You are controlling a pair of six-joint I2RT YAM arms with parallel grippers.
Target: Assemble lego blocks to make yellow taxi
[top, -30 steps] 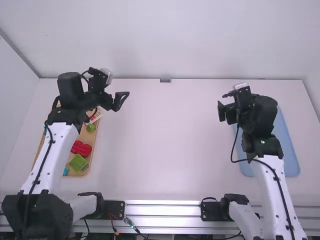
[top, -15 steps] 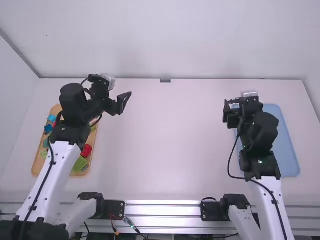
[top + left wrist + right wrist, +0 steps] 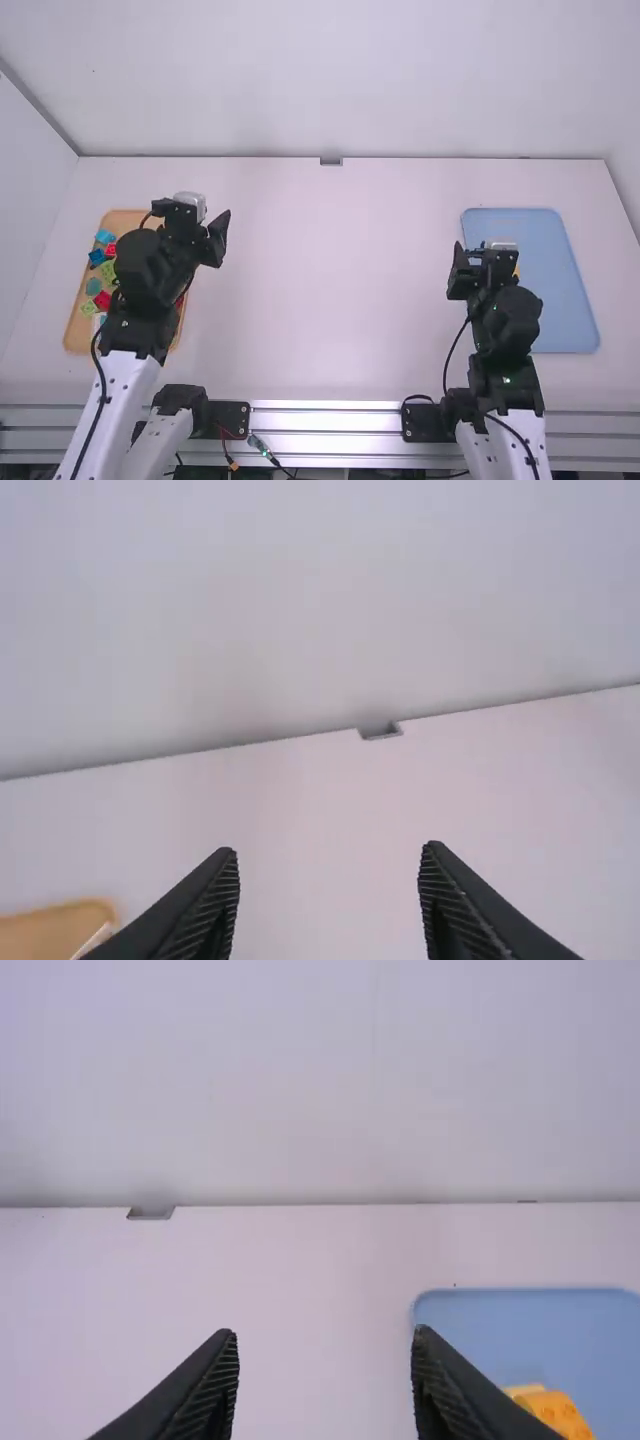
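Yellow blocks (image 3: 563,1412) lie on the blue tray (image 3: 575,300) at the right of the white table (image 3: 320,300), to the right of the right gripper (image 3: 326,1334) and far nearer it than the left gripper (image 3: 332,850). Both grippers stand spread, nothing between their fingers. Both arms are drawing back toward the table's front edge; the blocks' long axis cannot be told. The high view gives a yellow sliver beside the gripper; the right wrist view reveals studs. At left, a wooden tray (image 3: 75,335) holds coloured blocks (image 3: 103,300).
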